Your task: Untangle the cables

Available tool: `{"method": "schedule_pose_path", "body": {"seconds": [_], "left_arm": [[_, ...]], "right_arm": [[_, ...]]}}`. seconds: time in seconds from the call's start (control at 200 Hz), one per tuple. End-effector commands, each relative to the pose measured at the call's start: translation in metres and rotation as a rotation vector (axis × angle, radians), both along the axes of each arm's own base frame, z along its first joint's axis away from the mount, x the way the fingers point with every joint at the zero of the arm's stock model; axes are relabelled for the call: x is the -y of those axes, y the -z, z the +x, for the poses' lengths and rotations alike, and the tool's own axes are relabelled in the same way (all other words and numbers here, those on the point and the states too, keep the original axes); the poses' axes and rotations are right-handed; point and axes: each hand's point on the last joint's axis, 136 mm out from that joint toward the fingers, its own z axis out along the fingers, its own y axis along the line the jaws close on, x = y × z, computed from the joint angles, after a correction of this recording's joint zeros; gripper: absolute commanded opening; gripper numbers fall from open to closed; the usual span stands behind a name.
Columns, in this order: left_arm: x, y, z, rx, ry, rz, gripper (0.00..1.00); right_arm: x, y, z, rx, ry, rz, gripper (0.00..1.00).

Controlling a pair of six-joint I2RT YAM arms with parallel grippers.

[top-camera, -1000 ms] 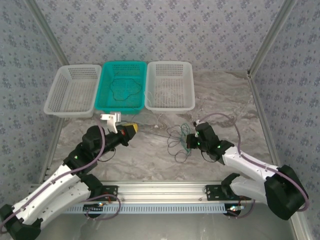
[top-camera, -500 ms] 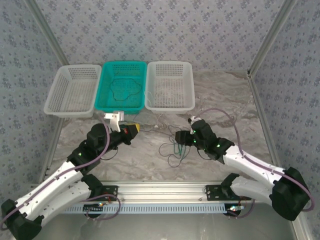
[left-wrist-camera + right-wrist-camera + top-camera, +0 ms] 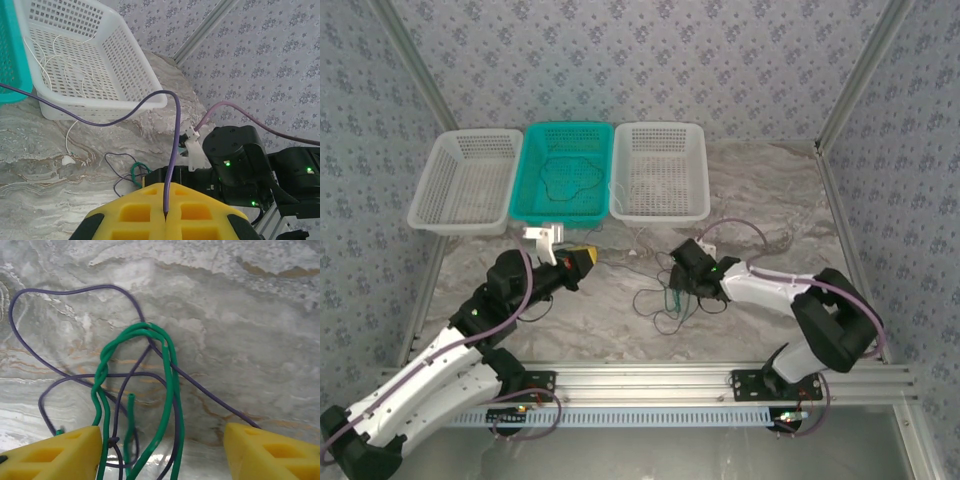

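Note:
The cables (image 3: pixel 665 300) lie in a loose tangle on the marble between my arms. My left gripper (image 3: pixel 588 256) is shut, its yellow fingers pinching a purple cable (image 3: pixel 172 130) that arcs up and away to the left. My right gripper (image 3: pixel 675 283) hovers low over the tangle with its jaws open. Twisted green cable (image 3: pixel 172 380) and thin purple cable (image 3: pixel 75 290) run between its yellow fingertips (image 3: pixel 75 450) without being pinched. In the left wrist view, a green loop (image 3: pixel 134 172) lies just beyond my left gripper (image 3: pixel 166 192).
Three baskets stand along the back: a white one (image 3: pixel 432 180), a teal one (image 3: pixel 525 170) holding a dark cable, and a white one (image 3: pixel 700 170) holding a white wire (image 3: pixel 50 65). Another white wire (image 3: pixel 67 145) lies on the table in front of it.
My right gripper has opened and moved left over the tangle, its arm folding inward. The tangle shifted slightly left. My left gripper stays shut, almost in the same place.

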Motion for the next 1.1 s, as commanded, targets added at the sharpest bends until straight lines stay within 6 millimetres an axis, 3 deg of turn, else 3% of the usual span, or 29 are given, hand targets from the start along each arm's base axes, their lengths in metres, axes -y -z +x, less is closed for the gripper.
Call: {"method": "schedule_pose_path", "body": {"seconds": [0.0,0.165,0.24,0.315,0.425,0.605,0.755,0.859,1.094], "left_arm": [[-0.002,-0.001,-0.001,0.01,-0.006,-0.003,0.0],[-0.006,-0.005,-0.002,0.025,-0.013,0.014,0.0],[-0.018,-0.012,-0.004,0.054,-0.044,0.067,0.0],[-0.039,-0.027,-0.007,0.107,-0.107,0.119,0.0],[-0.075,-0.05,-0.013,0.187,-0.22,0.204,0.0],[-0.139,-0.047,-0.011,0.151,-0.441,0.484,0.0],[-0.183,-0.057,-0.015,0.16,-0.605,0.621,0.0],[-0.21,-0.068,-0.021,0.156,-0.711,0.71,0.0],[-0.251,-0.096,-0.038,0.189,-0.892,0.809,0.0]], "right_arm": [[0.002,0.012,0.001,-0.038,0.04,-0.027,0.65],[0.006,0.037,-0.001,-0.095,0.046,-0.075,0.62],[0.012,0.042,-0.003,-0.104,0.074,-0.073,0.51],[0.023,0.042,-0.004,-0.09,0.119,-0.054,0.36],[0.041,0.039,-0.003,-0.077,0.169,-0.032,0.24],[0.077,0.034,-0.001,-0.065,0.223,-0.012,0.02],[0.118,0.034,-0.006,-0.095,0.343,0.001,0.04],[0.123,0.029,0.001,-0.069,0.378,0.082,0.1],[0.167,-0.006,0.009,0.03,0.522,0.058,0.16]]}}
